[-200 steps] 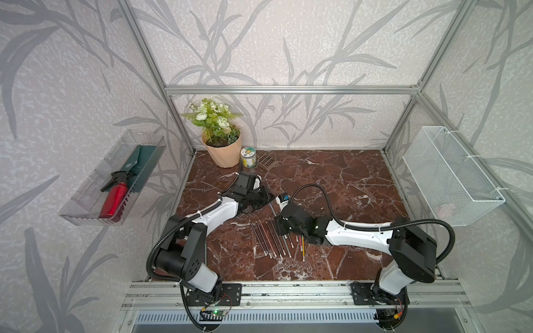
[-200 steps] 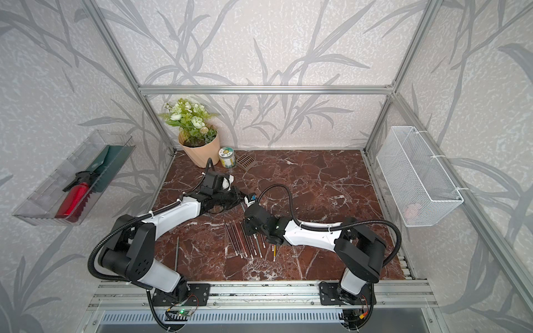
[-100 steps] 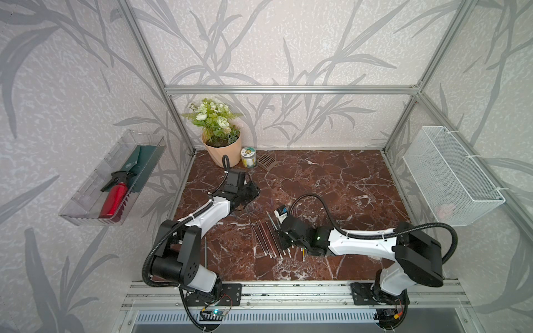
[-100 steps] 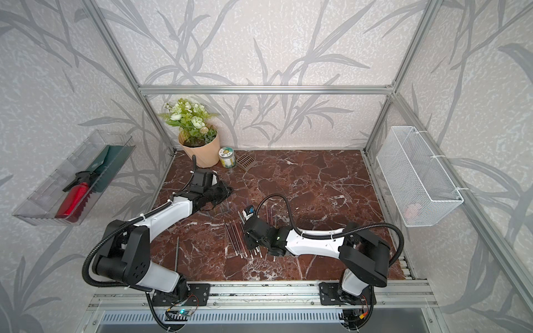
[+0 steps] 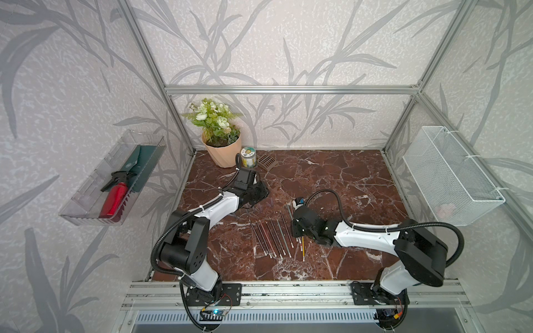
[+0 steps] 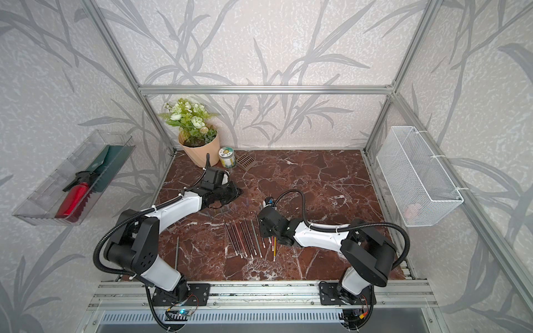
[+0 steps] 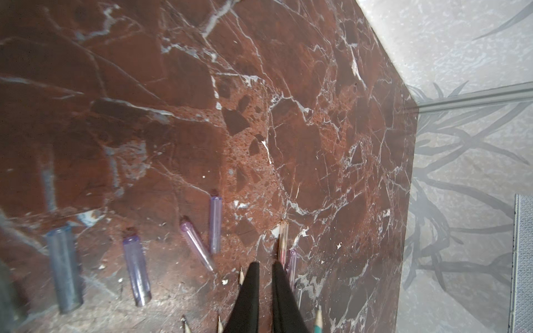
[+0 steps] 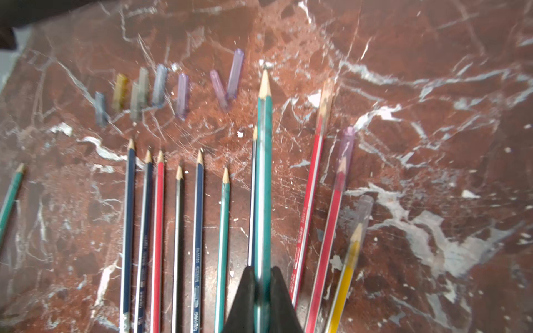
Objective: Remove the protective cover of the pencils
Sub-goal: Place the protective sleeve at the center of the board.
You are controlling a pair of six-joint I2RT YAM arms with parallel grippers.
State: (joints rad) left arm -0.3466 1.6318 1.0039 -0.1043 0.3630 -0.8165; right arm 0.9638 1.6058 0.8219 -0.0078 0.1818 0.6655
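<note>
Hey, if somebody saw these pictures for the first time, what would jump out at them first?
Probably the row of slim coloured pencils lying side by side on the red-brown marble tabletop, front and centre. The right gripper is shut on a green pencil with a bare tip, and small clear purple and grey caps lie scattered just beyond the pencil tips.

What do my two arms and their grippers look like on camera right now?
The left arm and right arm have white shells between black joint housings, with black ribbed cables zip-tied alongside. The left gripper and right gripper end in tapered matte black fingers.
</note>
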